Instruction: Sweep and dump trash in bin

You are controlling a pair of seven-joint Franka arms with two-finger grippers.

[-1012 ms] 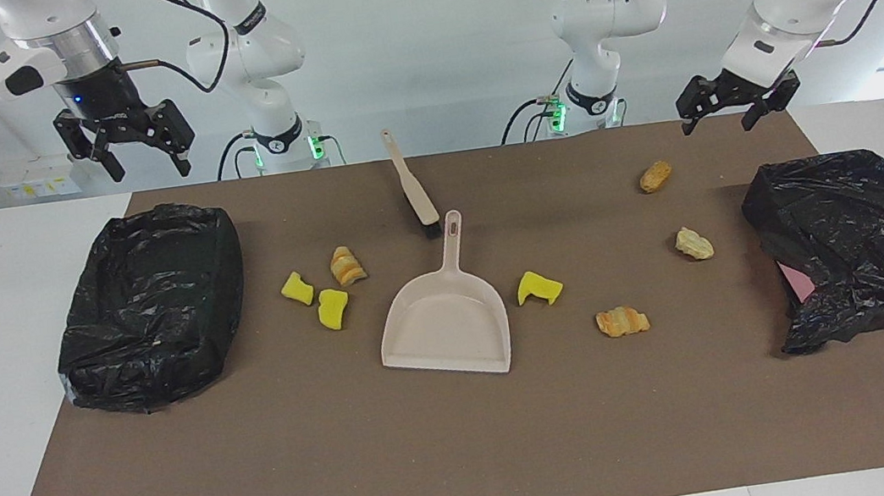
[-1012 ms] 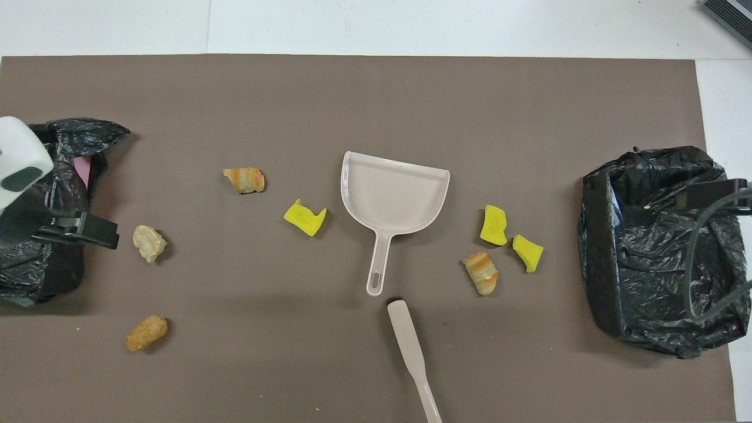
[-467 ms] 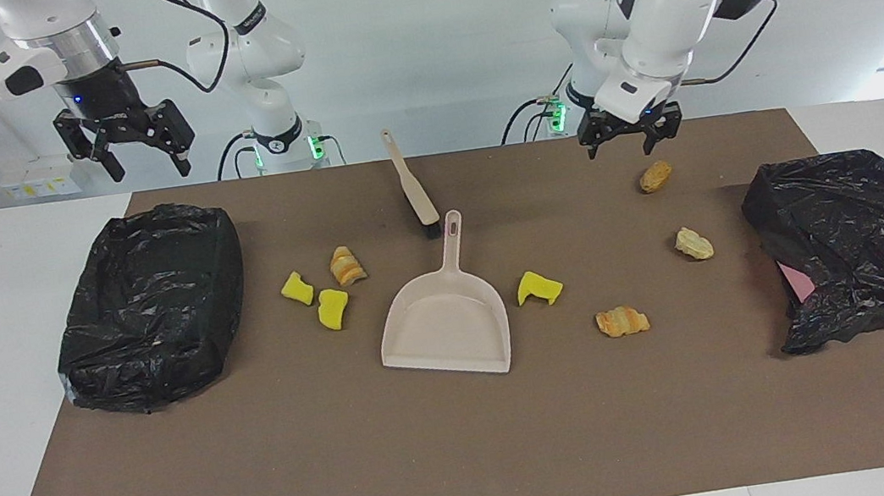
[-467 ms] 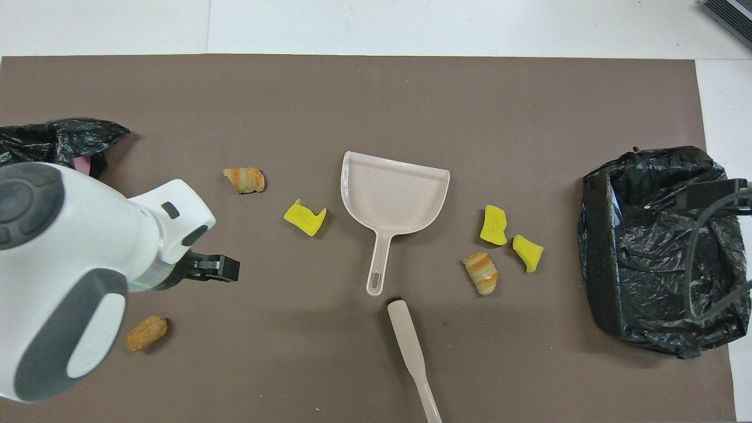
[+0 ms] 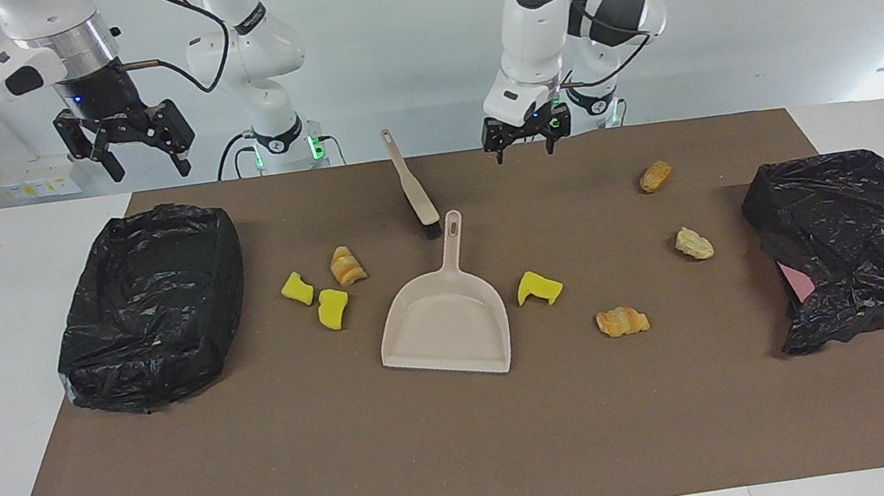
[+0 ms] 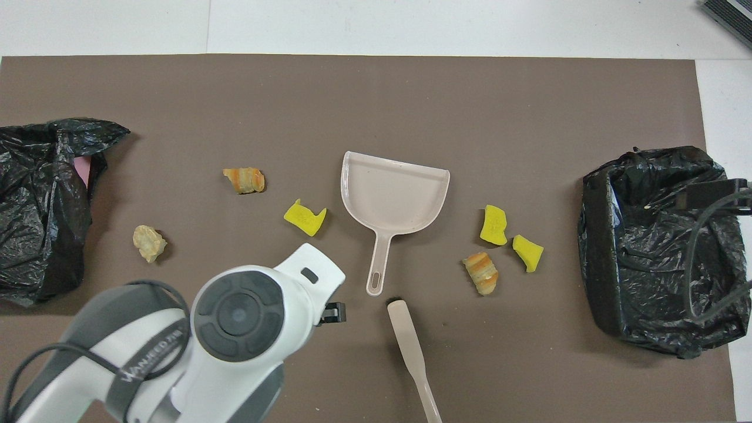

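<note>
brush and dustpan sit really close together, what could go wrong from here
1. The brush head lies right by the dustpan handle tip, so the open left hand, now up over the mat beside the brush, could nudge the pan while grasping.
2. The scraps are scattered: three toward the right arm's bin, four toward the other bag. One sweep may miss some.

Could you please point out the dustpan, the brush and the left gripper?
dustpan (image 5: 444, 324): facing view, middle of its scoop.
brush (image 5: 411, 188): facing view, on its handle.
left gripper (image 5: 525, 143): facing view, midway between its fingertips.
</note>
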